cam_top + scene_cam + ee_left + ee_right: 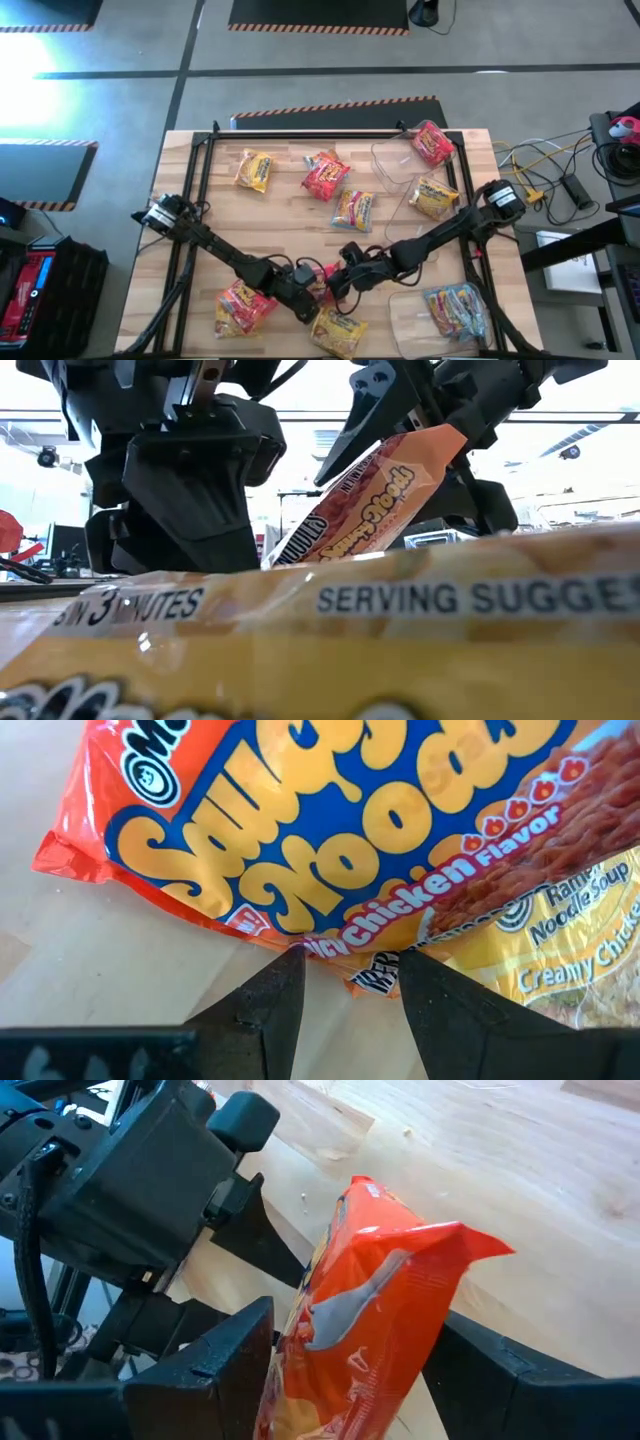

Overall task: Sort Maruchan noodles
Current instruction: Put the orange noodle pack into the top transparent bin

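Yellow packet (330, 650) flat in front, right tool (350, 1370) closing on red packet (375, 510) tilted upright

Both arms meet over a red packet (322, 283) near the table's (290, 205) front edge.

**Camera Placement**

High view: overhead, facing straight down, covering the whole tabletop (200, 200) and both arms. Low view: at tabletop level, facing the room, partly blocked by a yellow packet (320, 650) close to the lens. Both wrist views sit very close to the red packet (370, 1330), which the low view shares.
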